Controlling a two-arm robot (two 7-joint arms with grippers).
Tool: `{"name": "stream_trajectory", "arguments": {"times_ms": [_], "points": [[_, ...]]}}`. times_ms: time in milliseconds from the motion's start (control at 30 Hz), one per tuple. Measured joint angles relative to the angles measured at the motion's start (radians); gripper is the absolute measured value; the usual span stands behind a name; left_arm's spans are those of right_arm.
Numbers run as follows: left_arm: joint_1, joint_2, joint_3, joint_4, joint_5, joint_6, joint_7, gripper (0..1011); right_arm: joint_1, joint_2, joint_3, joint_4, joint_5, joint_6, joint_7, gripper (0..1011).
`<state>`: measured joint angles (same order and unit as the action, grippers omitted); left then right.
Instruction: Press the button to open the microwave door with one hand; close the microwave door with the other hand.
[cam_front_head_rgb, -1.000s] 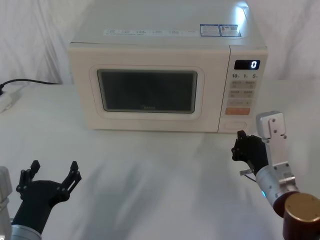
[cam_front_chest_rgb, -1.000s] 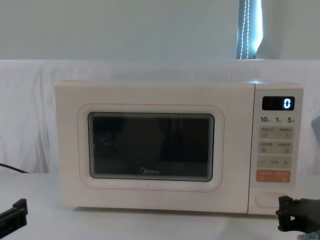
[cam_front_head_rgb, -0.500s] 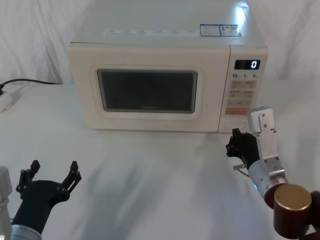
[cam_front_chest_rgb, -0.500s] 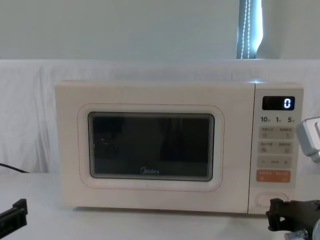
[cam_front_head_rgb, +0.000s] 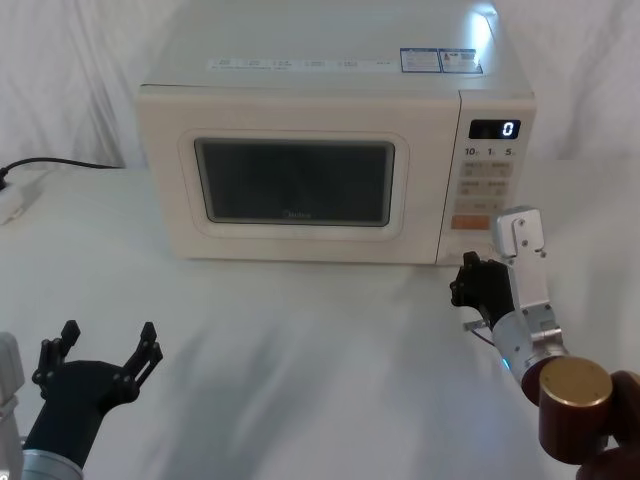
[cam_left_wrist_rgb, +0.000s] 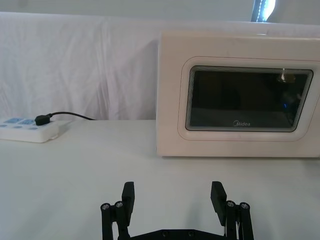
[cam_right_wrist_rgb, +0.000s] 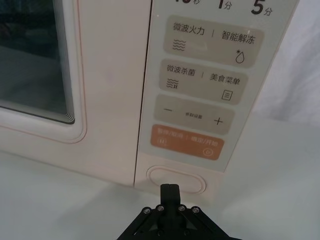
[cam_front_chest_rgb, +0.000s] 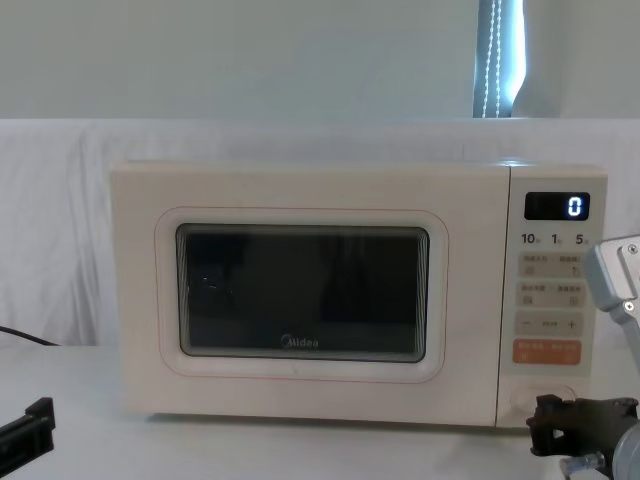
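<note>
Head view: white-draped table (cam_front_head_rgb: 300, 330), white curtain behind. Right gripper (cam_right_wrist_rgb: 170, 192), fingers together, tip just before button (cam_right_wrist_rgb: 176, 179), at microwave (cam_front_head_rgb: 300, 150) five o'clock. Left gripper (cam_front_head_rgb: 105, 352) spread apart, empty.

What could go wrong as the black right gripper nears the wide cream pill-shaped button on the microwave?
1. The black right gripper sits just below the wide cream pill-shaped button; the orange rectangular key lies right above, so overshooting may press that instead.
2. The cream-white boxy microwave stands loose on the white table; a hard push may slide it back.
3. The black left gripper, open, waits low before the door, which may swing toward it.
</note>
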<state>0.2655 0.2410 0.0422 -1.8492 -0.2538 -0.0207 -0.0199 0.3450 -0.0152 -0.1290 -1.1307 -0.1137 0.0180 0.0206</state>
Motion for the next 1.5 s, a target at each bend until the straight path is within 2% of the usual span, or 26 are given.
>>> {"name": "stream_trajectory", "arguments": {"times_ms": [1500], "points": [[0.0, 0.0, 0.0, 0.0, 0.0, 0.0, 0.0, 1001, 0.061, -0.027, 0.029, 0.089, -0.002, -0.02, -0.03, 0]]}}
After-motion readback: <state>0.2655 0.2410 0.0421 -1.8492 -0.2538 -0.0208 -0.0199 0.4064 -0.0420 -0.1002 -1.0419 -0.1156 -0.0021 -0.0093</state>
